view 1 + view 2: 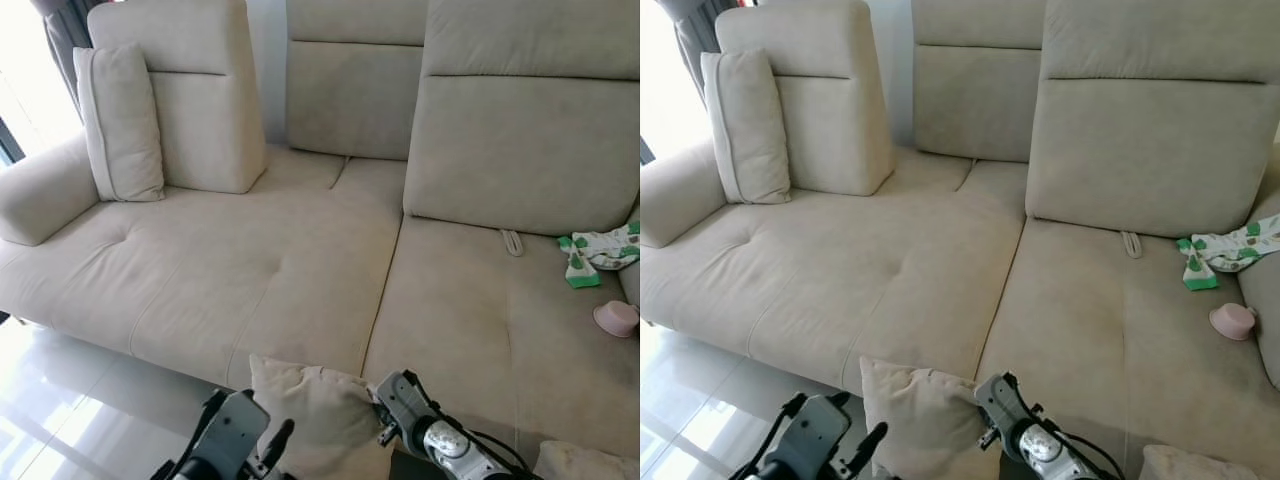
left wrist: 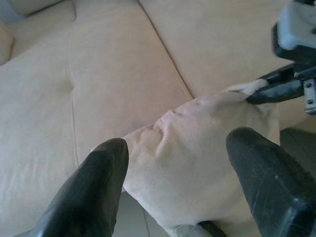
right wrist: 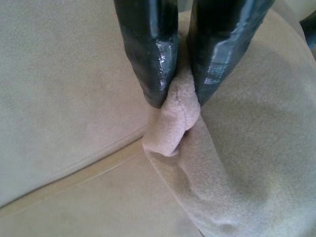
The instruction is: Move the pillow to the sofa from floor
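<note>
A beige pillow [image 1: 310, 410] is held up just in front of the sofa's front edge [image 1: 300, 345], at the bottom middle of the eye views. My right gripper [image 3: 177, 98] is shut on the pillow's corner [image 3: 173, 131], pinching the fabric between both fingertips; in the left eye view it sits at the pillow's right corner [image 1: 385, 412]. My left gripper [image 2: 180, 143] is open, its two fingers spread on either side of the pillow [image 2: 197, 143] at its left edge, and I cannot tell if they touch it.
The beige sofa seat [image 1: 280, 260] lies wide and bare ahead. An upright cushion [image 1: 120, 120] leans at its left arm. A green-and-white cloth [image 1: 600, 250] and a pink cup [image 1: 616, 318] lie at the right. Another cushion [image 1: 585, 462] is bottom right. Glossy floor [image 1: 60, 400] is left.
</note>
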Robot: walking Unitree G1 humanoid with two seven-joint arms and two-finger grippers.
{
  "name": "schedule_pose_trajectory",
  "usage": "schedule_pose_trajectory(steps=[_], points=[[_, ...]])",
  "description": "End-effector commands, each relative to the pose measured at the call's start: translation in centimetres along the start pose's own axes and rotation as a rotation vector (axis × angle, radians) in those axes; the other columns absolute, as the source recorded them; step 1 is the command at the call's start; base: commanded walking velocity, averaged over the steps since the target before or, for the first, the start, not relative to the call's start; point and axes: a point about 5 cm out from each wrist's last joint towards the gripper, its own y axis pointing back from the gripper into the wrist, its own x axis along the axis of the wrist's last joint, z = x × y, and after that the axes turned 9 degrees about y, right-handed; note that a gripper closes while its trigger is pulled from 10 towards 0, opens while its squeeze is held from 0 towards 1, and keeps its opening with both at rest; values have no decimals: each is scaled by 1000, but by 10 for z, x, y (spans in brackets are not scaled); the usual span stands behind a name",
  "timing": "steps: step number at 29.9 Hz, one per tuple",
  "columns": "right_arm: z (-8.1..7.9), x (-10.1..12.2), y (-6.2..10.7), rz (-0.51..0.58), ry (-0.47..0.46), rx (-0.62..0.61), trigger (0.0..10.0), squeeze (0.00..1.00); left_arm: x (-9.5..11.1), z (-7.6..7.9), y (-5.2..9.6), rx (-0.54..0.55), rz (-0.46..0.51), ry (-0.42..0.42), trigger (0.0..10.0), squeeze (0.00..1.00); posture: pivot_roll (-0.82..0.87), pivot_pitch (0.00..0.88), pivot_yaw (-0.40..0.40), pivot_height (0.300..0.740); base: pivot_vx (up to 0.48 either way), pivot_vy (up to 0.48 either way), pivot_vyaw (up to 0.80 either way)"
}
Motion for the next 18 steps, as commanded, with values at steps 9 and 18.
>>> schedule_pose_trajectory(steps=[9, 18], points=[[-9, -11, 21, 146, 59, -51, 0, 0, -9, -1, -27, -20, -27, -15, 10000, 0, 242, 30, 48, 600, 0, 0, 0], [-11, 3, 36, 317, 253, -53, 0, 0, -16, -11, -54, -84, -99, -107, 10000, 0, 134, 0, 55, 600, 0, 0, 0]])
